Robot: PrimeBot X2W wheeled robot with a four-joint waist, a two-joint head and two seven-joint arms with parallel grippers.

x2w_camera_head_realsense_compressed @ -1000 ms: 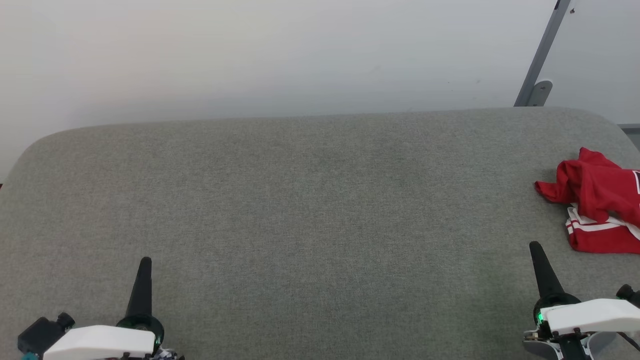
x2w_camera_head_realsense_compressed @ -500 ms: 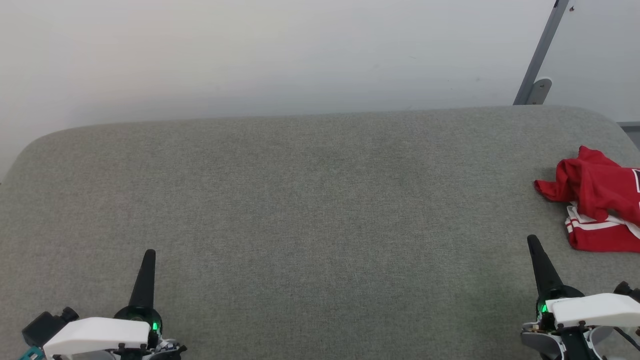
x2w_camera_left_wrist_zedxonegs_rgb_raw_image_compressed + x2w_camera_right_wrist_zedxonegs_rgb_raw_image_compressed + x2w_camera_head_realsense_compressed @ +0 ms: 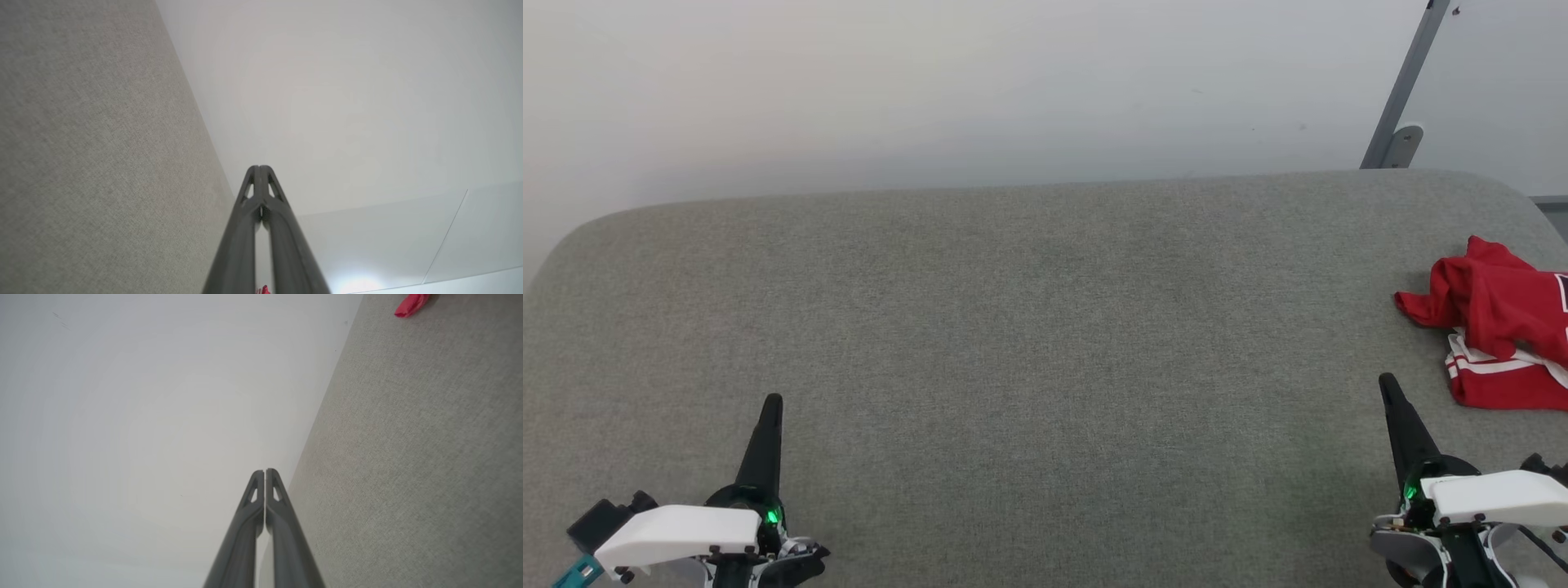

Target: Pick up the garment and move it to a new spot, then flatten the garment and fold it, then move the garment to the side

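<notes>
Your left end effector (image 3: 773, 402) and right end effector (image 3: 1385, 382) have both crept a little forward over the table (image 3: 1029, 327), each clenched on nothing. The garment (image 3: 1499, 314) lies bunched at the table's right edge, near the right one. That fits a heap awaiting pickup or a rough fold already set aside; judge which before you reach.

Left hand (image 3: 773, 402), right hand (image 3: 1384, 381), dark tapered fingers (image 3: 762, 453), white wrist shells (image 3: 678, 529), green lights (image 3: 771, 516), black screws (image 3: 715, 550)
</notes>
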